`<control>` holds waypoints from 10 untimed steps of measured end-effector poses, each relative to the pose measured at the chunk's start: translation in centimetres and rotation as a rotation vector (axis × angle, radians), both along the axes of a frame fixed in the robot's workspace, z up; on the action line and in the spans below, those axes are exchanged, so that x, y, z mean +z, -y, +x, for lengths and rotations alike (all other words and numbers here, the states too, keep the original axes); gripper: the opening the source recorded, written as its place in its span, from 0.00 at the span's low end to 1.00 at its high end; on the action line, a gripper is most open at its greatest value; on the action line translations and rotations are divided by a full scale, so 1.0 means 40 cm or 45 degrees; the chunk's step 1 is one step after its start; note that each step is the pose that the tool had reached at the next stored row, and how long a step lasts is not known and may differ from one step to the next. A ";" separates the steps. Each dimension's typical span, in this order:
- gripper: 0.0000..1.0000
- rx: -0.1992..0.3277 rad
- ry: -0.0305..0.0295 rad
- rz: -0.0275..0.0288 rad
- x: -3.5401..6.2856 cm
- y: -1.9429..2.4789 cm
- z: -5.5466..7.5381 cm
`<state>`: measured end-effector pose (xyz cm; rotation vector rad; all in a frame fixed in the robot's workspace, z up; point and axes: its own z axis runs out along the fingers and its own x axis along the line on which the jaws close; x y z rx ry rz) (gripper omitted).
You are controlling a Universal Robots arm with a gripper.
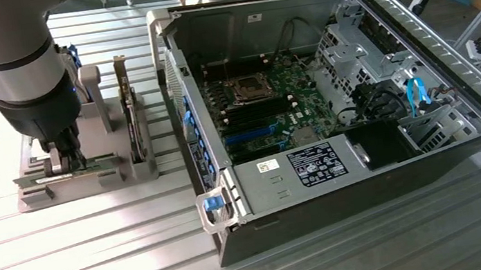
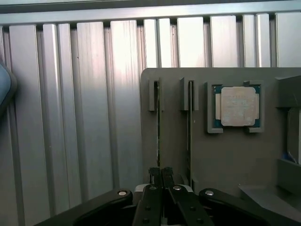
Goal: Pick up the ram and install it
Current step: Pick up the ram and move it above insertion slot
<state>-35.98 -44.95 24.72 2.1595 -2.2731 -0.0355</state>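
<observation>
Printed labels (image 1: 317,164) on the computer case (image 1: 344,208), all of their text illegible.

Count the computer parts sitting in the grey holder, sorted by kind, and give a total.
ram stick: 1
expansion card: 1
processor chip: 1
Total: 3

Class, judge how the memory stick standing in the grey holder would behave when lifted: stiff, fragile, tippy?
Probably stiff and light: the memory stick is a thin flat board. Likely fragile, being so thin. Standing on edge in the holder, it would probably tip without that support.
</observation>
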 end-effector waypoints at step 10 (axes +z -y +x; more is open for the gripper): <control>0.11 0.000 0.0000 0.0000 0.040 0.000 0.001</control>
